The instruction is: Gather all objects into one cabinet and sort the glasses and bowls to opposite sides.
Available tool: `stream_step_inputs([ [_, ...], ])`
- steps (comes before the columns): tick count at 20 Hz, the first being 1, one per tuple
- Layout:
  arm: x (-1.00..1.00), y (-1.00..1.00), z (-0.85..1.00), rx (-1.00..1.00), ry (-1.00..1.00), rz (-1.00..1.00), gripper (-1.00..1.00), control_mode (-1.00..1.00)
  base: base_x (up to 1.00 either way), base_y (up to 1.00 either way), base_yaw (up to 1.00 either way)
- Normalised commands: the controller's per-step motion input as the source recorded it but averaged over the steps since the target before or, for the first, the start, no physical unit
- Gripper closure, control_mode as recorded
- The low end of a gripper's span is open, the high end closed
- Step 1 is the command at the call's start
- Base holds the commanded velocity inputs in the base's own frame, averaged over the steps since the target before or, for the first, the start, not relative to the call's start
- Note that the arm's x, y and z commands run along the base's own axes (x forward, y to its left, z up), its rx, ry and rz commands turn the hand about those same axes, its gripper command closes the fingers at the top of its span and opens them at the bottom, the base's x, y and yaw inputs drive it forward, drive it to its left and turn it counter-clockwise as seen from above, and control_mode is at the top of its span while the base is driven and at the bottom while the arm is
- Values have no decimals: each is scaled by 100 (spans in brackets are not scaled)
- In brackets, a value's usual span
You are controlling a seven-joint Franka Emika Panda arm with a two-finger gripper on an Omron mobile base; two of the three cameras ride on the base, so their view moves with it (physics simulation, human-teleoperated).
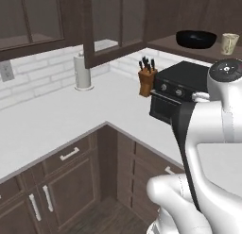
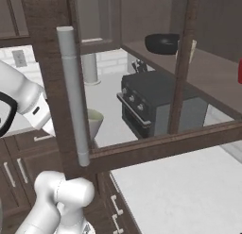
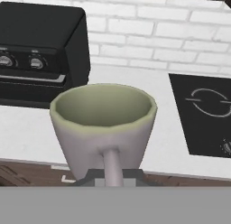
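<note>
My gripper point(image 3: 111, 177) is shut on the handle of the grey-white mug point(image 3: 103, 123), which stands upright and empty above the counter's front edge. From the right base the same mug point(image 2: 96, 122) peeks out beside a door handle. On the dark wood cabinet shelf point(image 1: 165, 43) sit the wide black bowl point(image 1: 196, 38) and, to its right, the cream mug point(image 1: 229, 43). The right base view has the bowl point(image 2: 163, 43) and cream mug point(image 2: 191, 50) behind an open door frame. A red mug point(image 2: 240, 70) shows at that shelf's right edge.
An open glass cabinet door with a long grey handle point(image 2: 73, 94) hangs close to the right base camera. A black toaster oven point(image 1: 182, 89) stands under the shelf, with a knife block point(image 1: 147, 79) and paper towel roll point(image 1: 82, 70) to its left. A cooktop point(image 3: 203, 114) lies right of the oven.
</note>
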Motion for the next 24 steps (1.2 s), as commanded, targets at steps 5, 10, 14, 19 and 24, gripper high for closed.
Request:
stream_step_inputs([
  [5,0,0,0,0,0,0,100,100,91,0,-1],
  [10,0,0,0,0,0,0,100,100,84,15,-12],
  [14,0,0,0,0,0,0,100,100,67,24,-15],
  [19,0,0,0,0,0,0,100,100,70,15,-18],
  [24,0,0,0,0,0,0,100,100,82,1,-22],
])
